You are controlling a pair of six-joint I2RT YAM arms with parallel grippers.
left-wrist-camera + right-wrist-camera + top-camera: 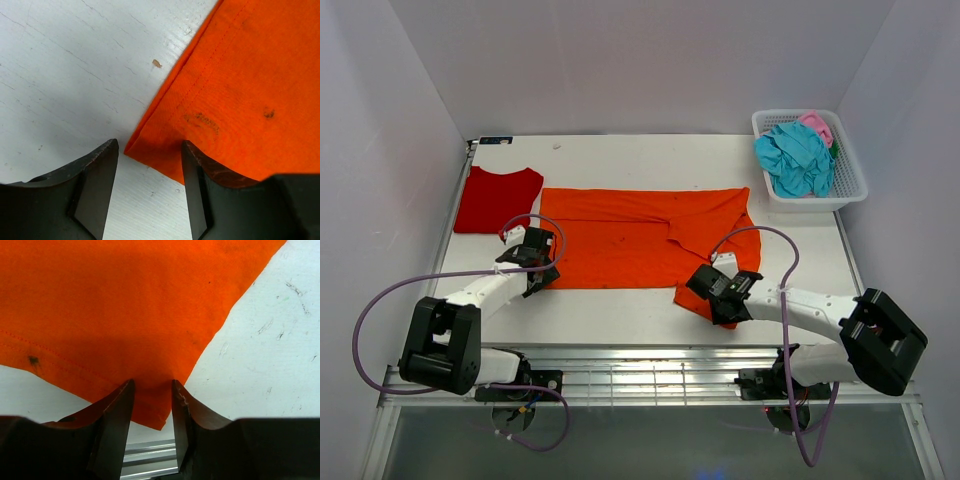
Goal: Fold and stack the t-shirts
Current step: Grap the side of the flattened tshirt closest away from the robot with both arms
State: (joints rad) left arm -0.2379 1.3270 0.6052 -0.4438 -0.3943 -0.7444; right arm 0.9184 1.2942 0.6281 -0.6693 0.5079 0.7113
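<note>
An orange t-shirt (640, 235) lies partly folded across the middle of the table. My left gripper (544, 268) sits at its near left corner. In the left wrist view that gripper (150, 148) is open, and the hemmed orange corner (235, 80) lies between its fingertips on the table. My right gripper (713, 290) is over the shirt's near right corner. In the right wrist view it (153, 385) is open, straddling the orange cloth (125, 300) with a gap beside the fabric. A folded red t-shirt (498, 198) lies at the back left.
A white lattice basket (817, 204) stands at the back right, holding a crumpled teal shirt (795, 158) and a pink one (817, 125). The table's near edge with a metal rail (650, 375) runs just on the near side of the right gripper. White walls close in three sides.
</note>
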